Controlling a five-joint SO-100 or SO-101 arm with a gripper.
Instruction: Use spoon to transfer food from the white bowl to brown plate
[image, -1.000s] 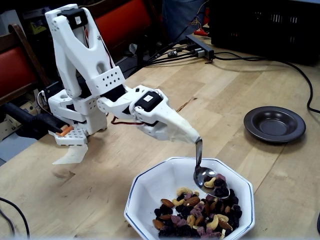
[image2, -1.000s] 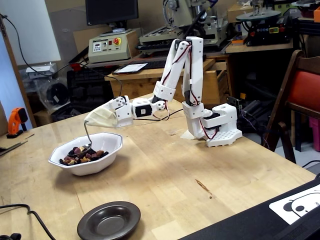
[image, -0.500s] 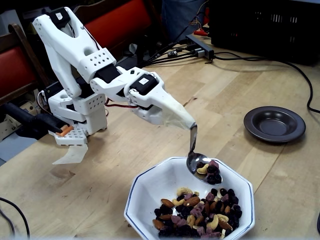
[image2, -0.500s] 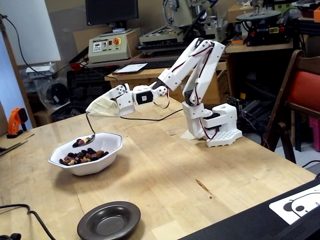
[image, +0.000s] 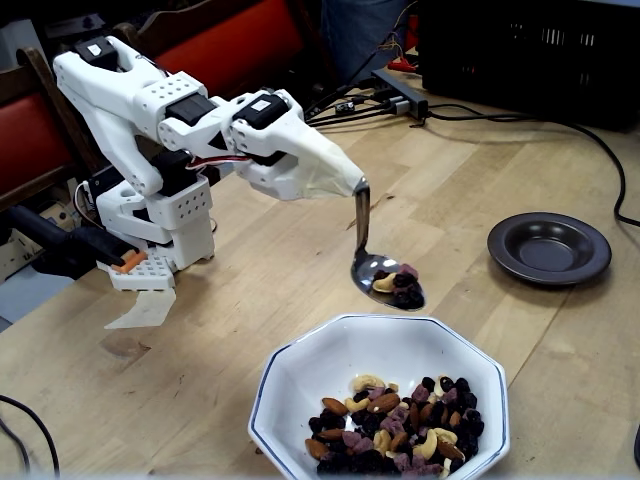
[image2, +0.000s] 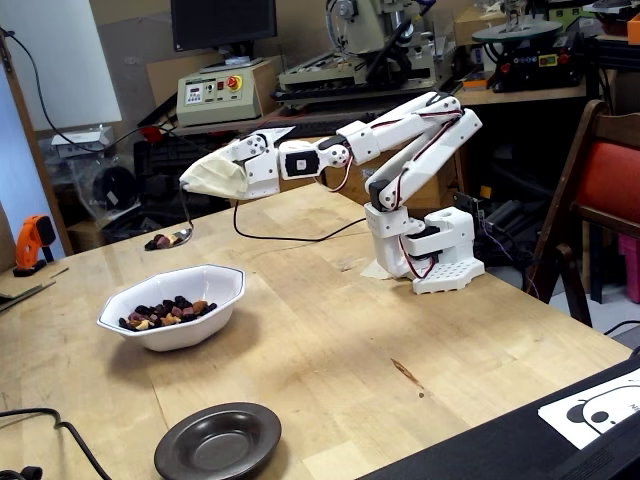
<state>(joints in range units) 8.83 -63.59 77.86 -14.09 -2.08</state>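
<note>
My gripper (image: 350, 186) (image2: 190, 182), its fingers wrapped in beige covering, is shut on the handle of the silver spoon (image: 362, 232) (image2: 183, 235). The spoon hangs down with its oval bowl level, carrying a small heap of food (image: 400, 288): a cashew and dark and purplish pieces. It hovers in the air above the far rim of the white bowl (image: 290, 370) (image2: 225, 300). More food (image: 395, 435) (image2: 165, 310) lies in that bowl. The brown plate (image: 585, 262) (image2: 250, 455) sits on the wooden table with nothing in it, well apart from the spoon.
Black cables (image: 600, 150) and a power strip (image: 400, 92) lie at the table's far side by a black crate (image: 530, 50). The arm's white base (image2: 440, 262) stands near red chairs (image2: 610, 180). An orange tool (image2: 35, 240) and a cable (image2: 50, 425) sit near the table's edges.
The arm has risen and lifted the loaded spoon out of the white bowl; the spoon now hangs clear above the bowl's far rim with its food still on it.
</note>
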